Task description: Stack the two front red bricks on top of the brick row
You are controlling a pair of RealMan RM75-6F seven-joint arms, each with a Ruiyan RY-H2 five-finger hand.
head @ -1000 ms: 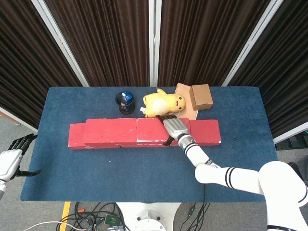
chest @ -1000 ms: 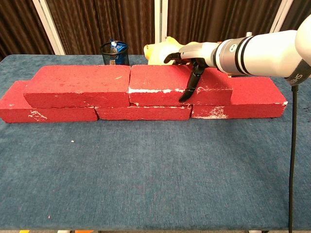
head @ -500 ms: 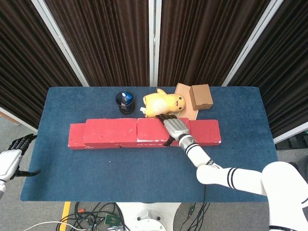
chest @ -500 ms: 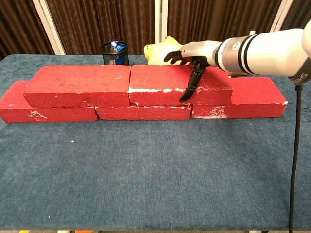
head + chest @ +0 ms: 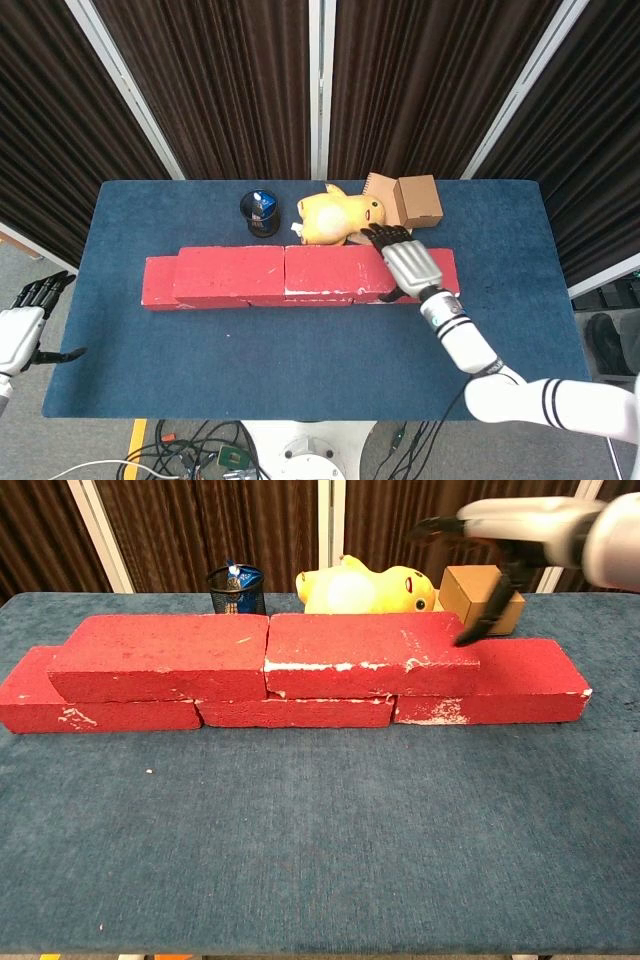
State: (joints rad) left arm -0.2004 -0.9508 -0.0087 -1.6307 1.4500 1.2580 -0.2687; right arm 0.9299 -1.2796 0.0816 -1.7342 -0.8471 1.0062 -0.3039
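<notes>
Blue table | right hand lifted off upper right brick, fingers spread, empty | both bricks stacked; task appears complete.

no readable text, labels or numbers on anything.

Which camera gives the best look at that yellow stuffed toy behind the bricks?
The head view: from above, the yellow stuffed toy shows whole, lying beside the cardboard box. In the chest view the top red brick hides its lower part, leaving only its upper body and face.
</notes>
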